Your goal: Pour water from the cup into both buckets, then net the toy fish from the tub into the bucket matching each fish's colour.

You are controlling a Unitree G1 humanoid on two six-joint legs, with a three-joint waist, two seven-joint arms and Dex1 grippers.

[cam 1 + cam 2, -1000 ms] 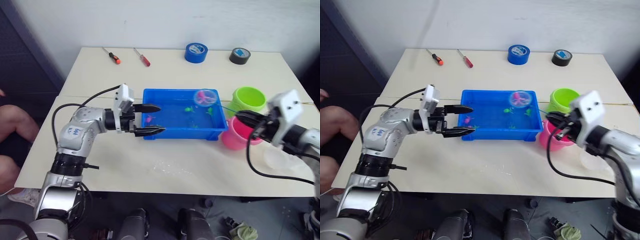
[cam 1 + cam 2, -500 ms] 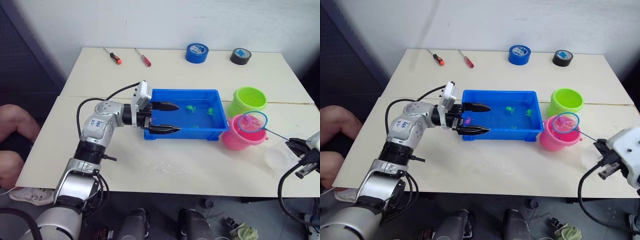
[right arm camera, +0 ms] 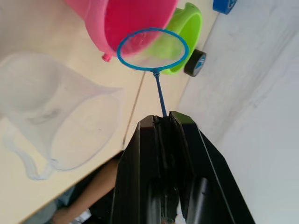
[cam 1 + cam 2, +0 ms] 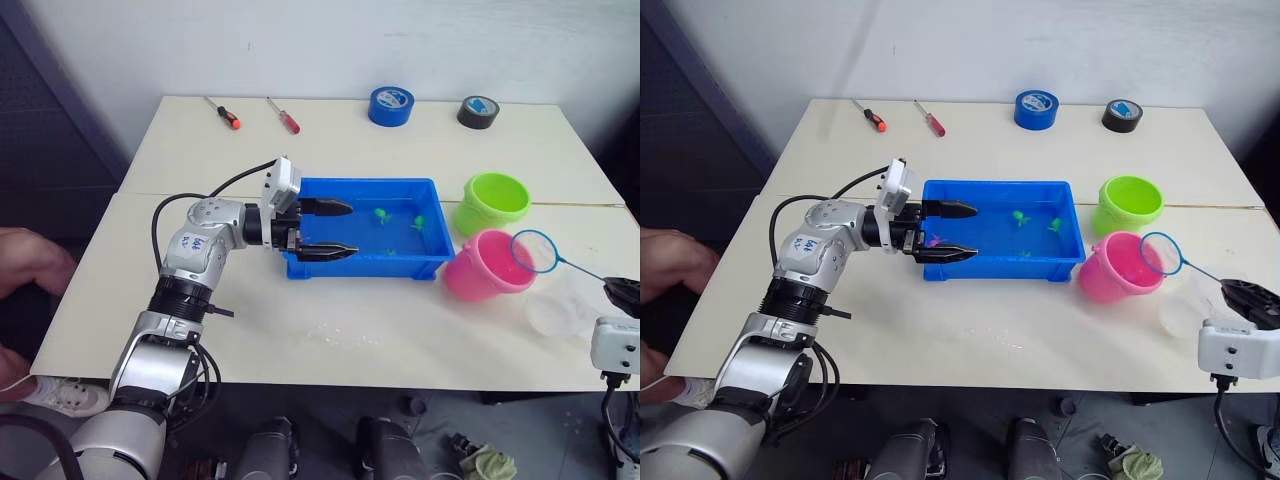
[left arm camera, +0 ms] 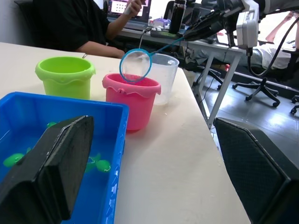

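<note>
Two buckets point(image 4: 490, 232), one tub point(image 4: 365, 266), one cup point(image 4: 560, 310), one net point(image 4: 535, 251), two screwdrivers point(image 4: 222, 111) (tape rolls point(image 4: 391, 105): two).

Light: you have even, bright light from overhead on the pale surface point(image 4: 400, 320).
Shadows: soft, short ones beside the tub point(image 4: 366, 238) and buckets point(image 4: 482, 266).
Glare: faint sheen on spilled water near the surface's front edge.
Blur: your left hand point(image 5: 149, 172) fingers loom dark and soft; the cup point(image 3: 56, 121) looks hazy.
</note>
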